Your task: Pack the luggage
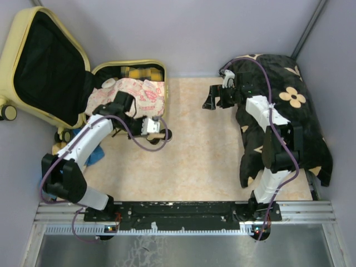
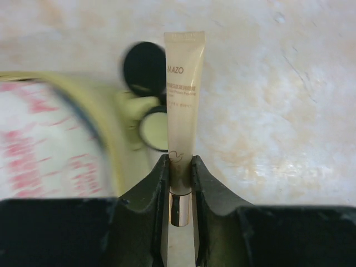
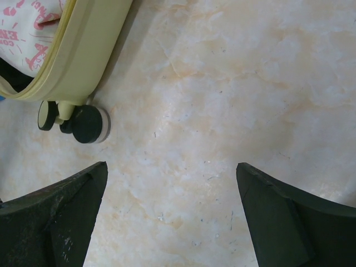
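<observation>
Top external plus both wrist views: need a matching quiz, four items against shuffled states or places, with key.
Column 1
1. left gripper
2. right gripper
3. luggage
4. flowered black cloth

Column 2
A. lid open, pink-printed fabric inside
B. closed on a beige tube
C. far right side of the table
D. jaws wide, nothing between them

Pairs: 1-B, 2-D, 3-A, 4-C
</observation>
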`<state>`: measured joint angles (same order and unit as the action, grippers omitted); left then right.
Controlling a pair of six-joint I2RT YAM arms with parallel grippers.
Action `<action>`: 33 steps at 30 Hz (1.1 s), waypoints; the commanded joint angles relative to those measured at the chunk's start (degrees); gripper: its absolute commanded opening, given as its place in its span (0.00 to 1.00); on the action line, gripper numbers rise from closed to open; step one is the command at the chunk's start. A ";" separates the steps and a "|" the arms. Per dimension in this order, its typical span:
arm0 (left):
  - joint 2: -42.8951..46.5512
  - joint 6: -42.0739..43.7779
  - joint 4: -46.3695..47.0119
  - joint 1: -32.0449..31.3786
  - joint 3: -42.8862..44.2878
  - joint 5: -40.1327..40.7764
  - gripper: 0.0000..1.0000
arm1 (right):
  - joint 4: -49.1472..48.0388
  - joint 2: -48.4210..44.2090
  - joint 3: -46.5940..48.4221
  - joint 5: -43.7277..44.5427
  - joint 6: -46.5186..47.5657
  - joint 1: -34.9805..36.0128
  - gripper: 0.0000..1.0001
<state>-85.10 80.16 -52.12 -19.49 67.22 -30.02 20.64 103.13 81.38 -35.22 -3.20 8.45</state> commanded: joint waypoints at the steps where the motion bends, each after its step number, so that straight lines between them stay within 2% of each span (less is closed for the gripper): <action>1: 0.24 -14.97 0.60 2.96 10.70 -4.34 0.21 | -2.61 -0.05 2.36 -1.83 -0.94 -0.41 0.99; 5: -5.21 -29.05 7.97 10.20 21.56 -5.80 0.21 | -2.09 0.95 3.60 -2.36 -0.89 -0.47 0.99; 7: -9.77 -37.22 11.19 13.59 28.61 -3.12 0.21 | -1.96 1.24 4.18 -2.35 -0.88 -0.45 0.99; 12: -22.64 -52.80 11.55 20.43 46.23 2.95 0.23 | -1.68 1.54 4.98 -2.00 -0.56 -0.45 0.99; 14: -27.01 -56.35 11.36 21.95 51.20 6.12 0.24 | -1.50 1.63 5.11 -1.88 -0.38 -0.53 0.99; 17: -32.39 -58.27 11.98 23.36 55.55 11.25 0.24 | -1.53 1.50 5.11 -1.68 -0.41 -0.49 0.99; 24: -39.55 -55.26 19.55 25.98 56.05 18.39 0.24 | -1.88 1.52 4.84 -1.15 -0.83 -0.59 0.99; 33: -46.71 -50.33 22.31 26.87 58.47 19.91 0.30 | -1.00 1.47 5.60 0.10 -0.63 -0.79 0.99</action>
<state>-130.78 27.92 -33.41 6.92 123.24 -11.46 20.82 104.77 83.81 -35.68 -3.64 8.43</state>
